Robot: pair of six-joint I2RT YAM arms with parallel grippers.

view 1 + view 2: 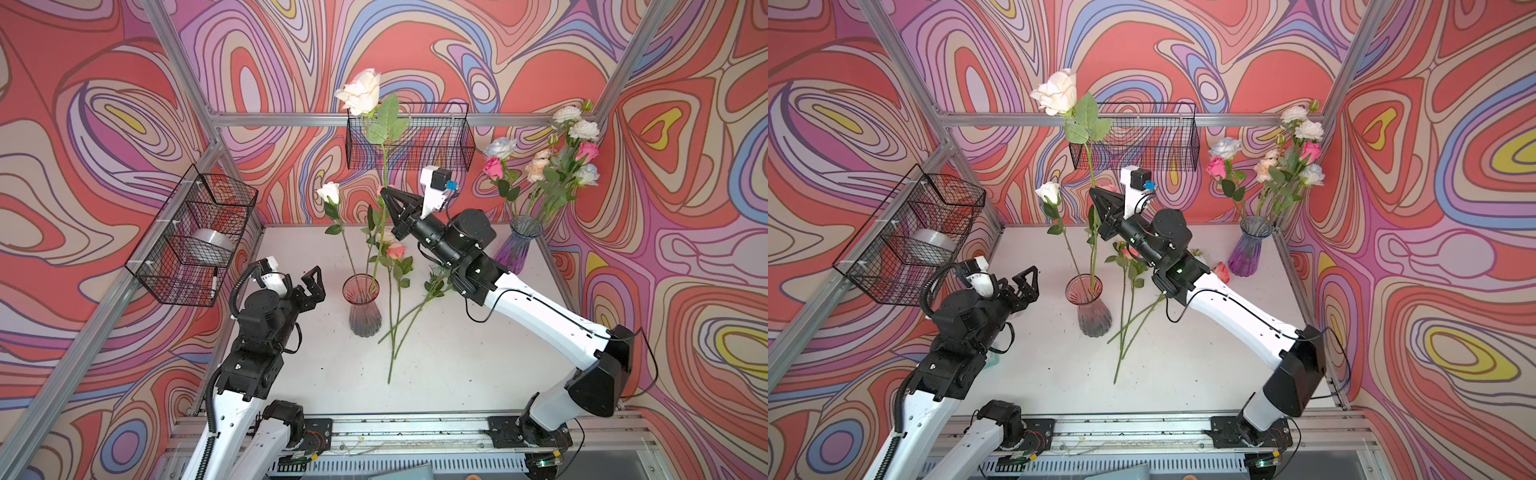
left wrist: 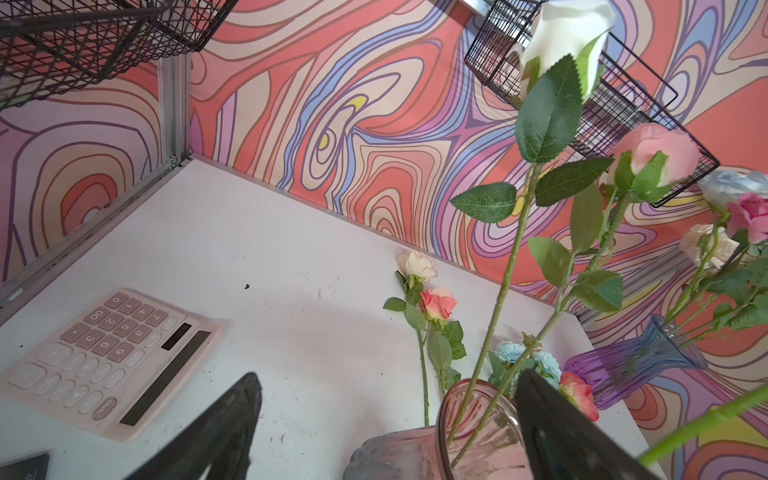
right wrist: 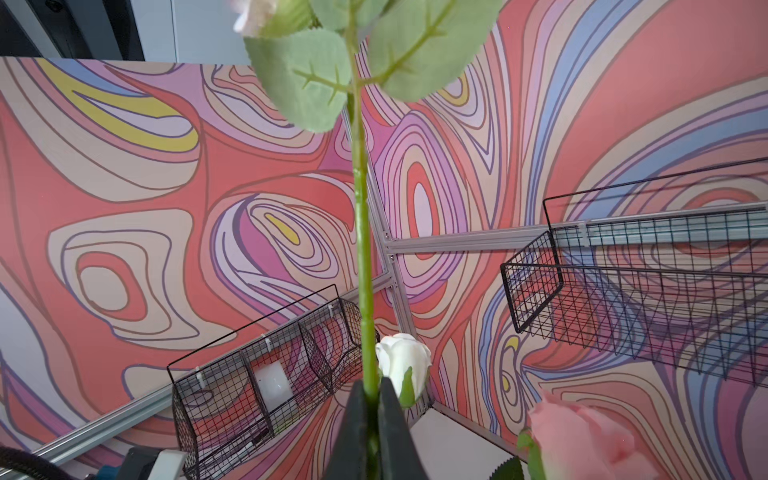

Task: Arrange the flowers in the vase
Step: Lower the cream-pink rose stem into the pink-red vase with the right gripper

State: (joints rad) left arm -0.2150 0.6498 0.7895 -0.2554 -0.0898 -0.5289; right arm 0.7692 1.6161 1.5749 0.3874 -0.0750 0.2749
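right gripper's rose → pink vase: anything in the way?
Nothing solid covers the pink vase mouth, but two stems already stand in it: the white bud and pink rose, crowding the held rose beside the right gripper.

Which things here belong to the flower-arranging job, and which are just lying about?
Job: tall white rose in the right gripper's fingers; ribbed pink glass vase holding a white rosebud stem; loose leafy flowers on the table.
Lying about: pale pink calculator; black wire baskets; silver tape roll; purple glass vase with its own bunch, seemingly.
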